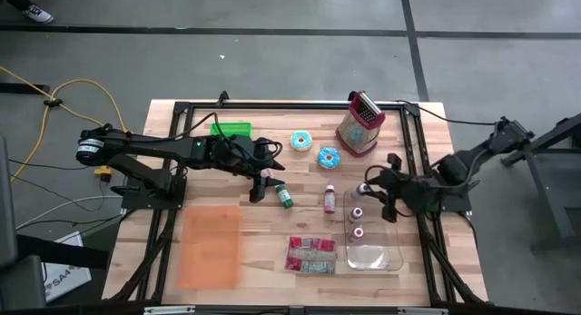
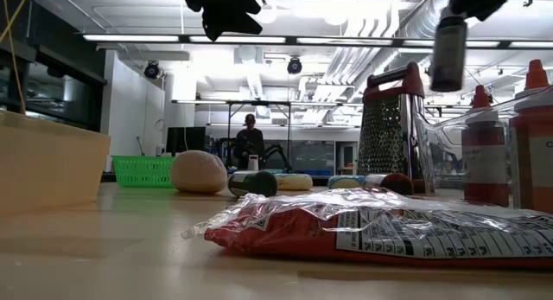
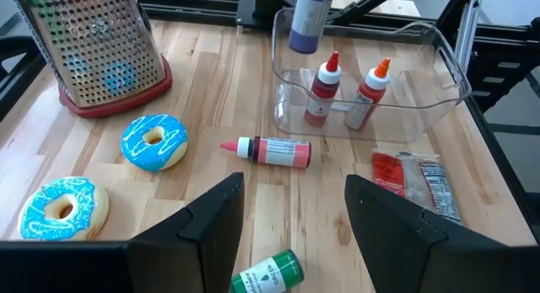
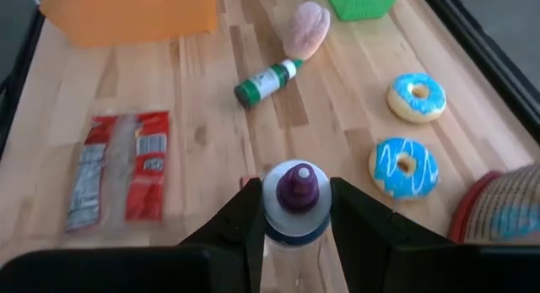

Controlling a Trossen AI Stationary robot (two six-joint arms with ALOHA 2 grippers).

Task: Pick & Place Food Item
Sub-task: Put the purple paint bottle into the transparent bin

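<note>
Surface: wooden table [image 1: 272,233] in a dark frame, in a bright workshop; a person [image 2: 250,137] sits far back in the low view.
Right gripper: right gripper [image 4: 295,210] hangs above the clear bin [image 1: 397,251] at the table's right side, fingers clamped on a purple-capped bottle [image 4: 294,207], cap pointing toward the wrist; in the low view the bottle hangs upright, off the table.
Why held so: judged, the upright carry above the bin suits lowering the bottle in beside the others.
Clear bin: two red sauce bottles [image 3: 345,90] stand upright inside, close together; space remains toward the near end.
Left gripper: left gripper [image 3: 287,217] hovers over the middle of the table, fingers apart and holding nothing, with a green-capped bottle [image 3: 268,274] lying on its side just below.
Likely next target: judged, the green-capped bottle or the red-labelled bottle [image 3: 275,150] lying between the left gripper and the bin.
Other food: two blue-iced donuts [image 1: 314,148] lie near the box grater [image 1: 360,124]; a pale bun [image 4: 307,29] lies beside the green-capped bottle; a red snack packet [image 1: 310,254] lies flat just left of the bin.
Elsewhere: green basket [image 1: 231,130] at the far edge, orange box [image 1: 211,247] at the near left.
Progress: judged as partway, several items not yet in the bin.
</note>
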